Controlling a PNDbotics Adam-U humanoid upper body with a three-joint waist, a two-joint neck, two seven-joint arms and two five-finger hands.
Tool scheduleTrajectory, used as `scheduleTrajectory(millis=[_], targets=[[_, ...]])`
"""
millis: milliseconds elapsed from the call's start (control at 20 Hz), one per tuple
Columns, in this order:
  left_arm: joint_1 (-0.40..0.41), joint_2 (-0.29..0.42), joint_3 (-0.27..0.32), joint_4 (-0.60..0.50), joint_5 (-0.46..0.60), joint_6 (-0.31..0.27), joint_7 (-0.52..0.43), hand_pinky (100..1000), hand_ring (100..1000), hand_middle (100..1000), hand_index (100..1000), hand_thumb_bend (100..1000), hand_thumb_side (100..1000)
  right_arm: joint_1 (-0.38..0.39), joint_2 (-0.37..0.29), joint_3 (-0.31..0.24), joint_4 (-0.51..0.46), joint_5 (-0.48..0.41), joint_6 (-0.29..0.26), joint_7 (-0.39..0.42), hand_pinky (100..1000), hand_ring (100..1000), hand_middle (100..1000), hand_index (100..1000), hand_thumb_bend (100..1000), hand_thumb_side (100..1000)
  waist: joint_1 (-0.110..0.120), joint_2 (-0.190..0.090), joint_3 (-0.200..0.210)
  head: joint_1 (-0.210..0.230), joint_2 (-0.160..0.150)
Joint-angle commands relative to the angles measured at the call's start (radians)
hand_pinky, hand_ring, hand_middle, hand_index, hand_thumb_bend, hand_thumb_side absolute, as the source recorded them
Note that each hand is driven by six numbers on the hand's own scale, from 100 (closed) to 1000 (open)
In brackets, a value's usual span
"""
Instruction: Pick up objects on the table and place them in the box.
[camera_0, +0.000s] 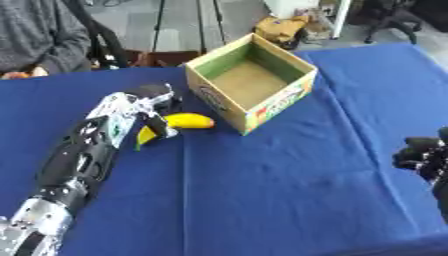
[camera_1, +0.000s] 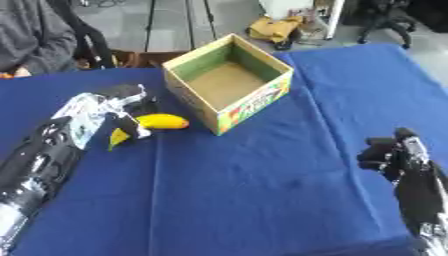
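Left hand (camera_0: 144, 107) curls round banana (camera_0: 188, 121) on blue desk (camera_0: 262, 190), just beside open box (camera_0: 251, 82). Right hand (camera_1: 391, 155) at right edge, fingers curled, holds nothing.

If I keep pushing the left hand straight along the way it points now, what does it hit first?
The left hand already sits over the banana. Going on up and right, it would probably meet the near wall of the open cardboard box next, though depth is unclear.
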Motion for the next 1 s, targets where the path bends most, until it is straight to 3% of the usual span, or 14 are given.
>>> scheduleTrajectory(millis=[50, 250, 550, 750, 1000], targets=[[-0.017, 0.015, 0.012, -0.019, 0.015, 0.008, 0.027, 448, 313, 277, 445, 313, 100, -0.011, -0.009, -0.004, -0.010, 0.007, -0.002, 0.002, 663, 613, 521, 657, 100, 943, -0.005, -0.012, -0.001, 0.000, 0.003], [-0.019, 0.024, 0.012, -0.049, 0.040, 0.017, 0.064, 401, 260, 216, 390, 295, 100, -0.010, -0.010, -0.005, -0.010, 0.007, -0.002, 0.001, 662, 613, 521, 657, 100, 943, -0.005, -0.013, -0.002, 0.000, 0.003], [-0.024, 0.037, 0.004, -0.090, 0.076, 0.017, 0.057, 394, 249, 201, 377, 291, 100, -0.010, -0.011, -0.005, -0.009, 0.007, -0.002, 0.001, 662, 613, 521, 657, 100, 943, -0.004, -0.014, -0.001, -0.001, 0.003], [-0.020, 0.040, -0.002, -0.086, 0.076, 0.010, 0.012, 460, 311, 285, 448, 345, 127, -0.009, -0.011, -0.006, -0.010, 0.007, -0.003, 0.001, 662, 613, 522, 657, 100, 943, -0.005, -0.015, -0.002, -0.002, 0.001], [-0.017, 0.041, 0.003, -0.069, 0.044, 0.011, -0.040, 555, 434, 442, 625, 456, 248, -0.008, -0.011, -0.006, -0.009, 0.007, -0.002, 0.001, 662, 613, 521, 657, 100, 943, -0.004, -0.015, -0.002, -0.003, 0.003]])
